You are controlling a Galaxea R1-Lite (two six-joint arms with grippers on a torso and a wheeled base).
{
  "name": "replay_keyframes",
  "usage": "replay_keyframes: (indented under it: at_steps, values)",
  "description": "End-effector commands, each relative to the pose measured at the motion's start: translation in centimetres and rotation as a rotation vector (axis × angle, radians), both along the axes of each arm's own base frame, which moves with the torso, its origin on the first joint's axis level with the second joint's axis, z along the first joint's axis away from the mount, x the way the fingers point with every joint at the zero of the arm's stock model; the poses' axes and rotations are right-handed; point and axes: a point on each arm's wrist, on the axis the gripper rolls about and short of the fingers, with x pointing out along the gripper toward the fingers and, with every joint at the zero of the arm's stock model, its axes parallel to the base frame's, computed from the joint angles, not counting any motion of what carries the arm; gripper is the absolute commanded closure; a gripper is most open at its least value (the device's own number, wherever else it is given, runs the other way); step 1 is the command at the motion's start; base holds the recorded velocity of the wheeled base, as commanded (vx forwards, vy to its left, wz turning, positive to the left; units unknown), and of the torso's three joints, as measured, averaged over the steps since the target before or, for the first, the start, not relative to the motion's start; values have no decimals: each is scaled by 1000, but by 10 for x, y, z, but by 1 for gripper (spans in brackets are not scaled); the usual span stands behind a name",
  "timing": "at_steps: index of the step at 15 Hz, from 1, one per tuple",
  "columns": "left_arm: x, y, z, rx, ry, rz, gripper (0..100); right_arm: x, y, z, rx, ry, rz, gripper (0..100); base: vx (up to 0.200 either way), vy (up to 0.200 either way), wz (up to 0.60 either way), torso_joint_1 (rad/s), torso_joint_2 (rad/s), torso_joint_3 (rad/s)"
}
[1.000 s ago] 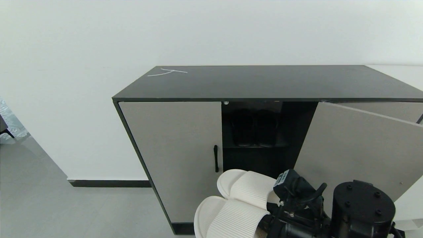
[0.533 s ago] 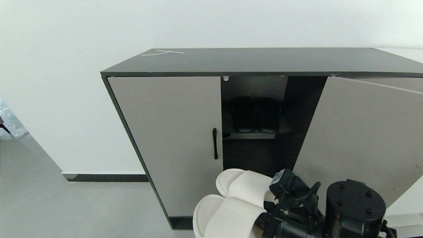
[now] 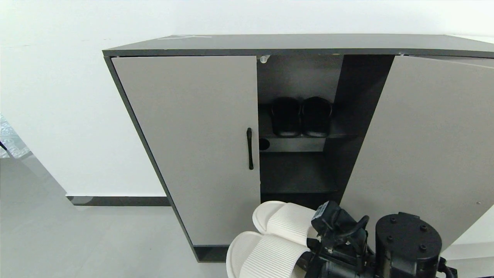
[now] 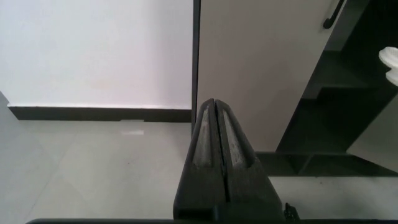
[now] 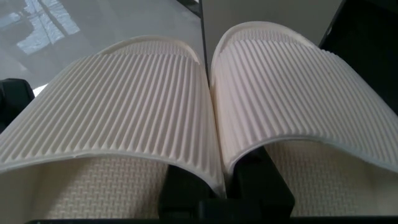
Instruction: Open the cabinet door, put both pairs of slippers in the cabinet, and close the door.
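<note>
The pair of white slippers (image 3: 272, 239) sits directly ahead of the right gripper (image 5: 225, 190), side by side and touching, ribbed straps up and toes pointing toward the cabinet (image 3: 270, 41). In the right wrist view the gripper's dark fingers (image 5: 186, 190) reach in under the straps where the two slippers meet, pinching the adjoining inner edges so that both are carried as one. The pair is off the floor (image 3: 77, 239), just in front of the open compartment and low down, near the lower edge of the left door (image 3: 185, 146) and below the lower shelf (image 3: 297, 175), not yet inside. The right door (image 3: 424, 146) is swung wide open; the left door is shut, its slim black handle (image 3: 249, 148) upright along the edge next to the opening. Inside, a pair of black slippers (image 3: 301, 116) lies on the upper shelf (image 3: 293, 143), side by side and touching, toes toward the back. The left gripper (image 4: 214, 112) hangs above the grey floor, well apart from the white pair, near the cabinet's lower corner on the closed-door side; its two fingers (image 4: 204, 143) are pressed flat together along their whole length with nothing between them
</note>
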Motion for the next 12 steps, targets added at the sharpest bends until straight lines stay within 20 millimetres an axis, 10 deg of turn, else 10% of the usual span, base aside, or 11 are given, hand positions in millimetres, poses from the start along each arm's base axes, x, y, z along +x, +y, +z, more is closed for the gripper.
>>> replay_keyframes:
  at_steps: [1,12]
  values:
    - [0,0,0,0,1,0,100,9,-3,-6,-13,13,-33,100,0,0,0,-12,76,41]
    - [0,0,0,1,1,2,100,92,9,-45,-21,0,-805,100,0,0,0,0,0,0]
